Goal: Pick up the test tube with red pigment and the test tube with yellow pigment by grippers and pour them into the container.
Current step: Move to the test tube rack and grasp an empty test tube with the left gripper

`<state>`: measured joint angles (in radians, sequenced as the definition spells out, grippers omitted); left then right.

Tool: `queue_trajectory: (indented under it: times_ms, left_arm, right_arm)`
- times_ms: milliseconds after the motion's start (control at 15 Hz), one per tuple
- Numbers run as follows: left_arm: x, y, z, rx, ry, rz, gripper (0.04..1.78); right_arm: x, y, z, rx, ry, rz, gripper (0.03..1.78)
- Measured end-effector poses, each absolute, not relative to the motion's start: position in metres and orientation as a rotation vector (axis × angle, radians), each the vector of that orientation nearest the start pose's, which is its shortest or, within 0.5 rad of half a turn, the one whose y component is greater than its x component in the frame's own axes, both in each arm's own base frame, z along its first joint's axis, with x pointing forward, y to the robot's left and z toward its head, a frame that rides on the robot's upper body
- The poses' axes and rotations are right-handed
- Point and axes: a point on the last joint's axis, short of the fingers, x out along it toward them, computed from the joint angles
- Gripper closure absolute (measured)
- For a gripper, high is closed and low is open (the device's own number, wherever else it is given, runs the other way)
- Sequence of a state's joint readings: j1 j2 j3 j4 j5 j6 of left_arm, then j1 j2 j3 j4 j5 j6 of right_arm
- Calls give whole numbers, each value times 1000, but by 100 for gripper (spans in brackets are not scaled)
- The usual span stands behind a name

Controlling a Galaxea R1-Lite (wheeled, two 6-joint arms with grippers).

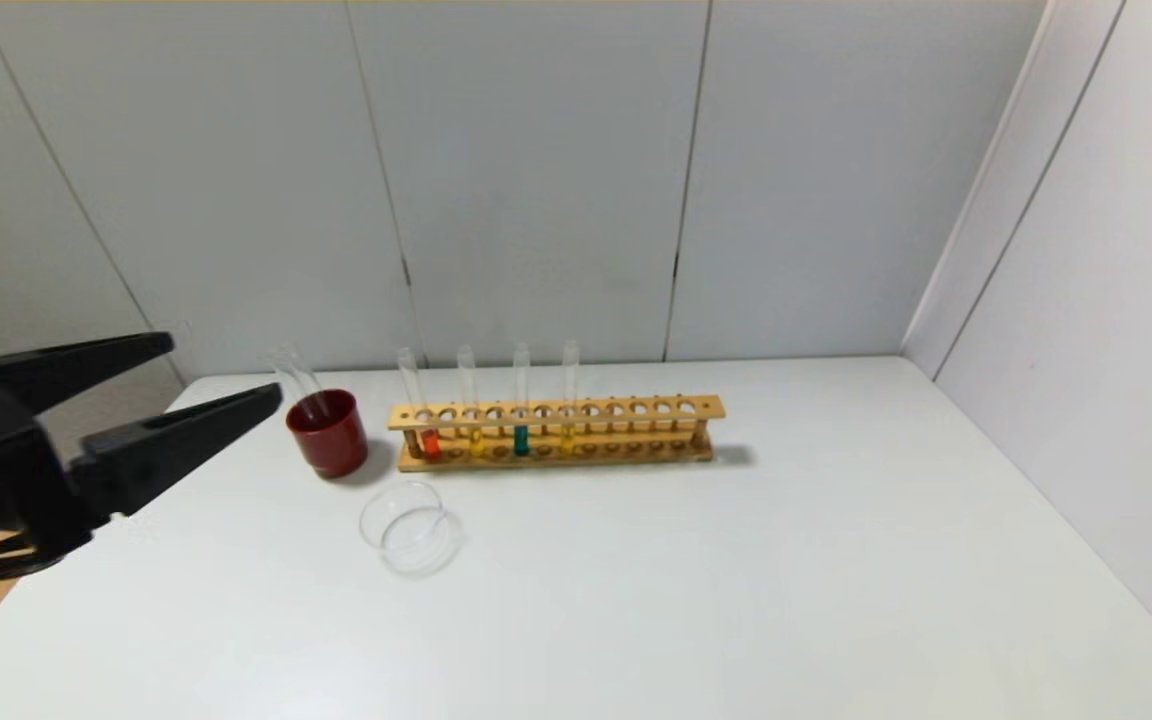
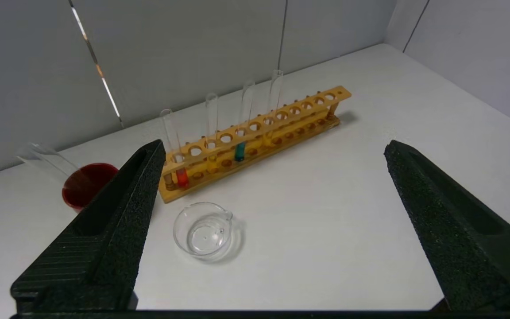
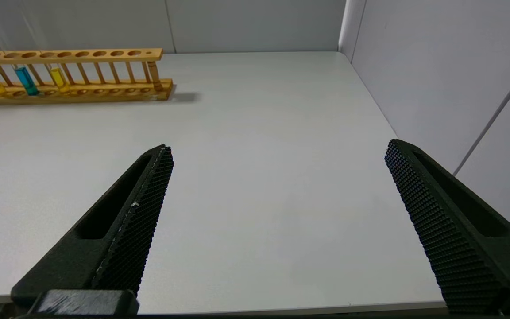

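We are seeing the red tube (image 1: 428, 436) standing in the rack (image 1: 636, 408) at its left end, with the yellow tube (image 1: 476, 438) upright just beside it; a green tube (image 1: 521, 436) and a paler yellow tube (image 1: 568, 432) follow. The dish (image 1: 410, 526) is sitting on the table (image 1: 836, 560) near the rack's front. A red cup (image 1: 327, 434) is standing left of the rack. Our left gripper (image 1: 221, 372) is hovering left of the cup, fingers spread. Our right gripper (image 3: 277, 150) is gaping over bare table, well apart from the rack.
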<state>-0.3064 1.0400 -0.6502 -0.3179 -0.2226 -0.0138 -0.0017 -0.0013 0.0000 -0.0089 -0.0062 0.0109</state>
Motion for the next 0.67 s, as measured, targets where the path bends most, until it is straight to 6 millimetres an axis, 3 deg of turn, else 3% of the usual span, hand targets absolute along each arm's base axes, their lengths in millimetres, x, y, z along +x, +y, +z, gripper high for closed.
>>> queue_trajectory:
  times_ms: [667]
  left_arm:
    - [227, -66, 210, -7, 184, -481, 7]
  right_arm:
    - [-23, 0, 76, 10, -10, -7, 6]
